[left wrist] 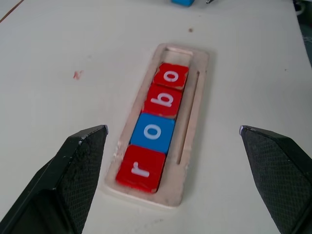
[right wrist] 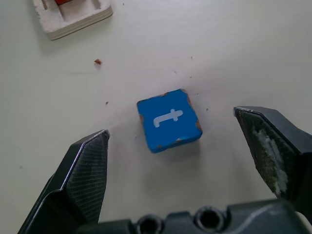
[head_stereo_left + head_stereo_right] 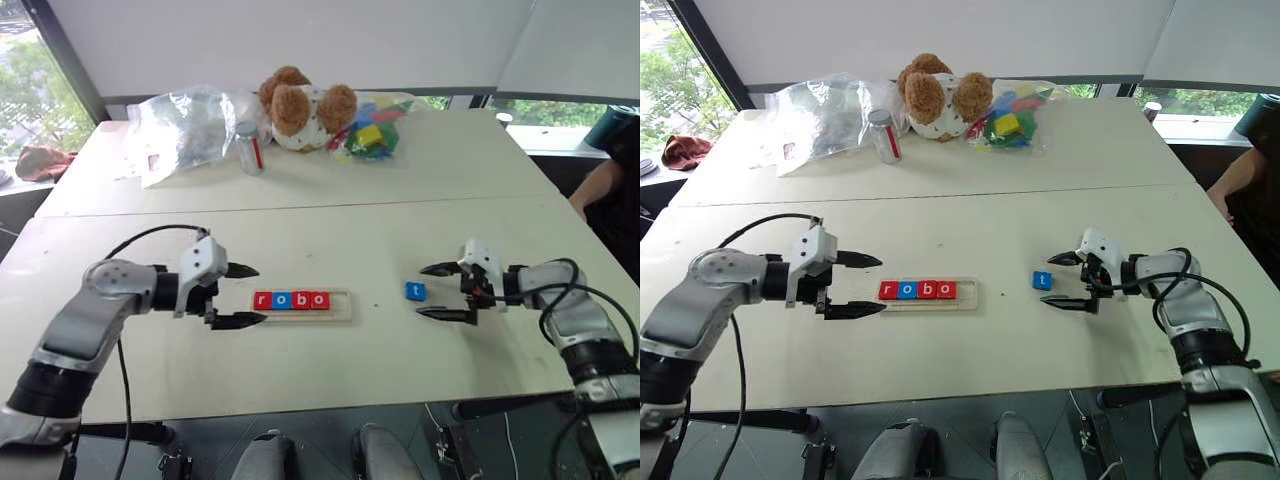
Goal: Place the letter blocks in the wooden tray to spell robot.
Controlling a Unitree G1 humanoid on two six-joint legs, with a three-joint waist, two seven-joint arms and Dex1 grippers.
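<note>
Four letter blocks point(image 3: 291, 300) sit in the wooden tray point(image 3: 340, 307); the blue t block point(image 3: 415, 291) lies on the worktop point(image 3: 330, 230), both grippers' fingers spread wide, empty.

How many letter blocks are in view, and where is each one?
5. Four sit in the wooden tray: red r, blue o, red b, red o. The blue t lies on the table between the tray and the right gripper.

Red, blue, red, red tiles point(image 1: 157, 126) with white letters are seen in the pale wooden tray point(image 1: 191, 141); a blue t tile point(image 2: 169, 119) is spotted on the white table point(image 3: 300, 225).
</note>
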